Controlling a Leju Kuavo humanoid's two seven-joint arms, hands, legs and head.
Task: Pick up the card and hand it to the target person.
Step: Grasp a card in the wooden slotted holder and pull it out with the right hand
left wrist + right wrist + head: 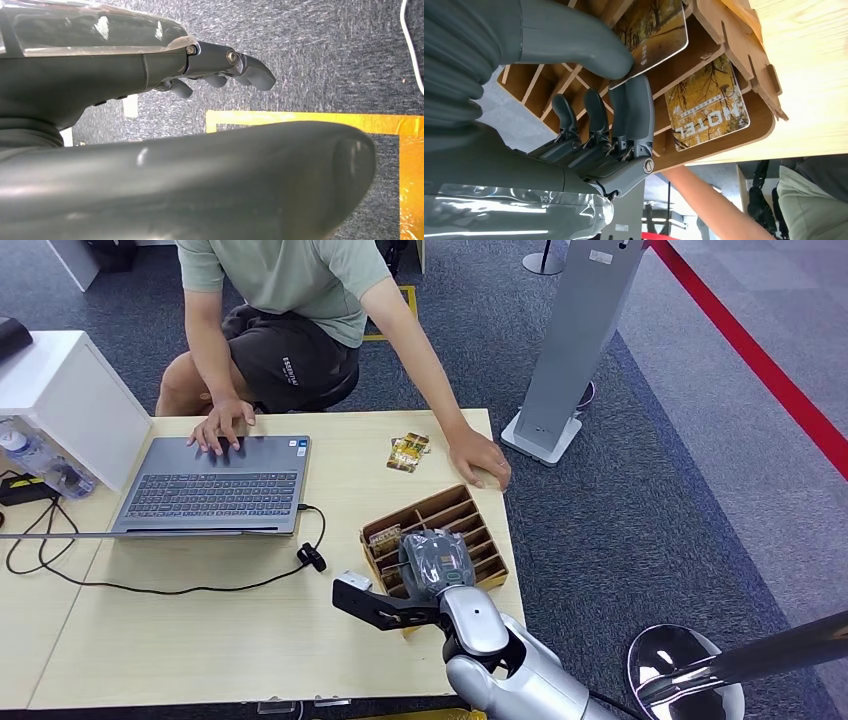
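Right now the right robot hand [589, 125] pinches one card [651, 37] between thumb and a finger, at the card's lower corner, over the slotted wooden rack [480, 540] near the tabletop's [200, 640] right edge. A second card marked HOTEL [706, 102] sits in the rack. Thin, stiff and glossy, the card will likely slip; a firm grip across its edge seems best. The person's hand [480, 460] rests at the far right corner. The left robot hand [220, 67] hangs open over carpet, holding nothing.
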